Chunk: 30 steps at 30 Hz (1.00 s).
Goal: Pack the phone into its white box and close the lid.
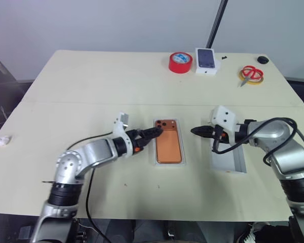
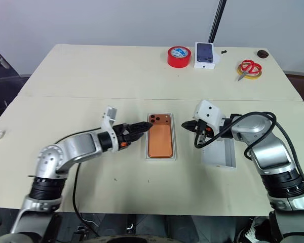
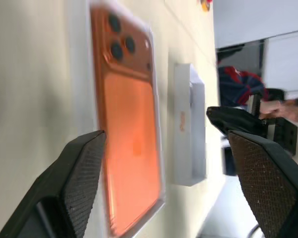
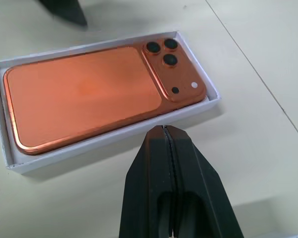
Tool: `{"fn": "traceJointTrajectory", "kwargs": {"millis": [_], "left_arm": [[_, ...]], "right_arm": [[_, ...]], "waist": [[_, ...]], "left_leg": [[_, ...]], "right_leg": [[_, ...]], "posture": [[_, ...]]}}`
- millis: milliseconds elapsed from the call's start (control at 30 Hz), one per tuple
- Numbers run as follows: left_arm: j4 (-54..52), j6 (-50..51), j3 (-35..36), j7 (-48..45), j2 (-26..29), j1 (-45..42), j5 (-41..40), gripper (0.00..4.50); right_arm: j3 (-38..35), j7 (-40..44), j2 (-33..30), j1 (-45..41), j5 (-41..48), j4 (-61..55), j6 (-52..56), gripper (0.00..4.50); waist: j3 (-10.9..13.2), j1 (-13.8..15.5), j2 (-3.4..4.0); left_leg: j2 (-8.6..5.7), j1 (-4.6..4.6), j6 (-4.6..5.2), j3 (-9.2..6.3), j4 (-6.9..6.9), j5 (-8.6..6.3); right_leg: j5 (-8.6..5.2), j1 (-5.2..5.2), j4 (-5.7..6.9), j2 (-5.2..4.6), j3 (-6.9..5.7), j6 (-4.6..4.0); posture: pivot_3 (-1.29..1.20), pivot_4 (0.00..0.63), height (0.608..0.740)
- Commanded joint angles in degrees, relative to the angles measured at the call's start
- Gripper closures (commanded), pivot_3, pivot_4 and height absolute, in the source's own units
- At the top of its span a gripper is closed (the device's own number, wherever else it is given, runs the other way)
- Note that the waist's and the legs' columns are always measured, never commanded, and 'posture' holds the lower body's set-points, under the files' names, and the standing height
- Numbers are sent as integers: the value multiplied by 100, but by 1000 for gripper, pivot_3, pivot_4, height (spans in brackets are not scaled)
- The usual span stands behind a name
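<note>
the left gripper [image 1: 153, 133] is in the middle of the frame, its fingers [image 3: 77, 173] spread wide and holding nothing, with the tips at the left edge of the white box [image 1: 155, 161], near the camera end of the phone [image 1: 169, 147]. the phone lies flat inside the white box, back side up, with the lenses at the far end. the box rests on the table [image 1: 91, 86], in the center of the frame. the right gripper [image 1: 198, 131] is just to the right of the box, its fingers pressed together and empty, pointing toward the box but apart from it. under the right arm lies the lid [image 1: 228, 161], open side up, at the right of the box and apart from it. at the upper part of the frame stand a red tape roll [image 1: 180, 62], a small white box [image 1: 205, 61] and red scissors [image 1: 252, 74].
</note>
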Motion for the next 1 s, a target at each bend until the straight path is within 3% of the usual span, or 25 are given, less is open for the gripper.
{"fn": "traceJointTrajectory", "kwargs": {"millis": [33, 100, 200, 300, 333, 467, 700, 1000], "left_arm": [[-437, 266, 122, -551, 614, -49, 551, 349], [-577, 326, 149, -1028, 957, -64, 1149, 1145], [-711, 404, -262, -1783, 1362, -80, 2460, 2690], [-707, 332, -711, -2360, 1445, -127, 3593, 4236], [-646, 282, -827, -2516, 1362, -178, 3873, 4414], [-207, 260, -1155, -3001, 781, -545, 4688, 4414], [296, 323, -1892, -4186, 230, -1125, 5965, 4414], [695, 375, -2431, -5255, -787, -1669, 6808, 4414]], "right_arm": [[98, -162, -67, -189, -268, 175, -164, 4500], [254, -245, -40, -265, -468, 342, -195, 4500], [602, -395, -21, -335, -893, 506, -296, 4500], [810, -548, 82, -455, -1141, 599, -252, 4500], [880, -575, 116, -480, -1202, 597, -240, 4500], [1165, -612, 231, -475, -1433, 368, -245, 4500], [1406, -611, 407, -485, -1597, 160, -56, 4500], [934, -252, -280, 180, -1394, -481, 25, 4500]], "waist": [[0, 1, 0], [0, -1, 0], [1, 7, 2], [2, 6, 4], [3, 3, 4], [5, 15, 1], [5, -3, 1], [4, 142, 1]], "left_leg": [[-1, 0, 0, 1, 0, 0], [-13, 0, -1, 2, 0, 0], [-17, 0, -1, 2, -2, 0], [-17, -2, -1, 4, -5, 0], [-17, -2, 0, 4, -5, 0], [-17, -5, 0, 3, -3, 0], [-17, -7, 0, 2, -4, 0], [-24, -10, 4, 2, 0, -2]], "right_leg": [[0, 0, 0, 0, 0, 0], [0, 1, -2, 1, 0, -1], [-1, 0, -5, 2, -1, -2], [-1, -1, -11, 3, -1, -2], [-1, -1, -11, 3, 0, -2], [-1, -2, -12, 3, -1, -1], [0, -5, -12, 4, -1, 0], [0, -1, -17, -4, -1, 1]], "posture": [[0, 150, 732], [0, 150, 732], [0, 150, 732], [0, 150, 732], [0, 150, 732], [0, 150, 732], [0, 150, 732], [0, 150, 732]]}}
